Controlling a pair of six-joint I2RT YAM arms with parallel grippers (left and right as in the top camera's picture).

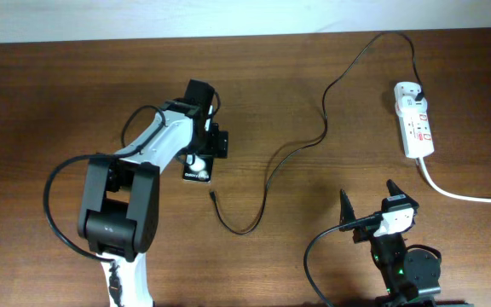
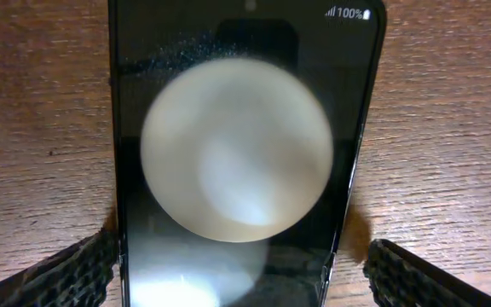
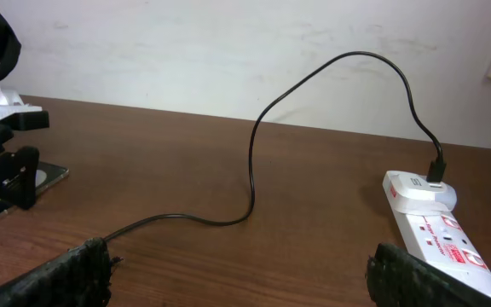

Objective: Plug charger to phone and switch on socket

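the left tool [image 2: 241, 277], spread wide astride the phone [image 2: 245, 94] flat on the table [image 2: 450, 128], should close evenly on both long edges, leaving the wide, empty right tool [image 1: 367, 194] to fetch the charger tip [image 1: 213, 195] lying just beside the phone.

The left gripper [image 2: 241, 251] straddles the phone [image 2: 245, 111], a finger by each long edge, so we find no way in there. The left arm [image 1: 143, 158] covers the table on the phone's left. The charger [image 1: 314, 141] loops across the middle, from its connector tip [image 1: 213, 195] just near of the phone to the socket [image 1: 414, 124] at far right. Between that loop and the socket we see bare table [image 1: 356, 128]. The white cord [image 1: 463, 194] runs right from the socket's near end, just beyond the right gripper [image 1: 366, 192], whose fingers are spread wide.
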